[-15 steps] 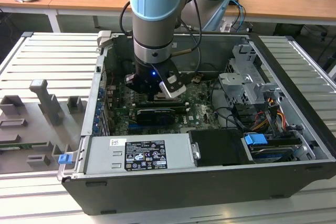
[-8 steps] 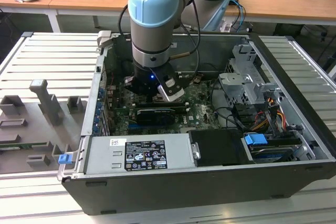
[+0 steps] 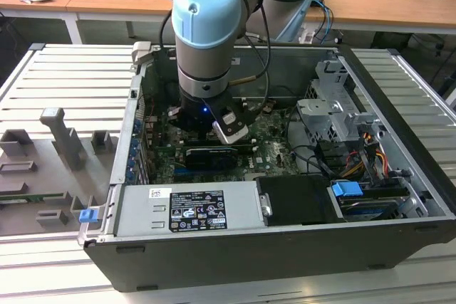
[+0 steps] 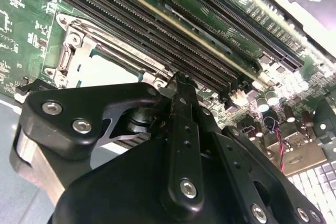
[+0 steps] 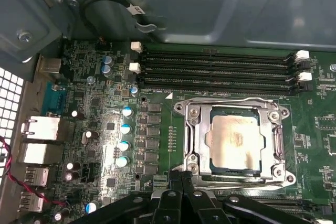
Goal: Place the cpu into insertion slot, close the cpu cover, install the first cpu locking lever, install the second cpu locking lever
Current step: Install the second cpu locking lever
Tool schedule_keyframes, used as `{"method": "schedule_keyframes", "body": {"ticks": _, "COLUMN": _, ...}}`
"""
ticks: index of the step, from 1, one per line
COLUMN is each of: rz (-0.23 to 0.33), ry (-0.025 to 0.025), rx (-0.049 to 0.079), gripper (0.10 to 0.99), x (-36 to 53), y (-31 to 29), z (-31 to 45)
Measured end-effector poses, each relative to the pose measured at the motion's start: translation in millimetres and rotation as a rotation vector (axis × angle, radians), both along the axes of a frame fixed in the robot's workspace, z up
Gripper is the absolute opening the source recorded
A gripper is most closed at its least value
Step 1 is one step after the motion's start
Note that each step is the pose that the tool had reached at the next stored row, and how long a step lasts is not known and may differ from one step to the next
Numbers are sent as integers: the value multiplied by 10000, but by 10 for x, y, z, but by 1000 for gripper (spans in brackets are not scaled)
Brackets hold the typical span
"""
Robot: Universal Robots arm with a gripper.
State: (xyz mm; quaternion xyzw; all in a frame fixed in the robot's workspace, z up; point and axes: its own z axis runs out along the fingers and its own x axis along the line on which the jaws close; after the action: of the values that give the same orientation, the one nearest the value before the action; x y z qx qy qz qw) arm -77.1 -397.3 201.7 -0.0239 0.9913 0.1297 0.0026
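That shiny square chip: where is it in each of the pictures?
Exterior view: I cannot make it out; the arm stands over the green board.
First wrist view: the chip lies in its socket, with the metal cover framing it.
Second wrist view: the chip is partly behind the gripper.
Shared landmark: the long black memory slots beside the socket.

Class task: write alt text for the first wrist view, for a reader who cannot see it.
The cpu sits in the insertion slot with the cpu cover closed around it. The hand hangs beside the socket; long memory slots run behind it.
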Motion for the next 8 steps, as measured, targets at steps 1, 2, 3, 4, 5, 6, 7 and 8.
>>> {"method": "schedule_keyframes", "body": {"ticks": 1, "rz": 0, "ry": 1, "rx": 38, "gripper": 106, "x": 0, "y": -3, "z": -9}}
{"method": "schedule_keyframes", "body": {"ticks": 2, "rz": 0, "ry": 1, "rx": 139, "gripper": 106, "x": 0, "y": -7, "z": -19}}
{"method": "schedule_keyframes", "body": {"ticks": 3, "rz": 0, "ry": 0, "rx": 226, "gripper": 106, "x": 0, "y": -9, "z": -27}}
{"method": "schedule_keyframes", "body": {"ticks": 4, "rz": 0, "ry": 0, "rx": 274, "gripper": 106, "x": 0, "y": -11, "z": -35}}
{"method": "schedule_keyframes", "body": {"ticks": 5, "rz": -1, "ry": 0, "rx": 360, "gripper": 106, "x": -1, "y": -16, "z": -58}}
{"method": "schedule_keyframes", "body": {"ticks": 6, "rz": -1, "ry": 0, "rx": 417, "gripper": 106, "x": -3, "y": -18, "z": -70}}
{"method": "schedule_keyframes", "body": {"ticks": 7, "rz": 0, "ry": 1, "rx": 431, "gripper": 106, "x": -4, "y": -20, "z": -71}}
{"method": "schedule_keyframes", "body": {"ticks": 8, "rz": 0, "ry": 0, "rx": 434, "gripper": 106, "x": -3, "y": -20, "z": -70}}
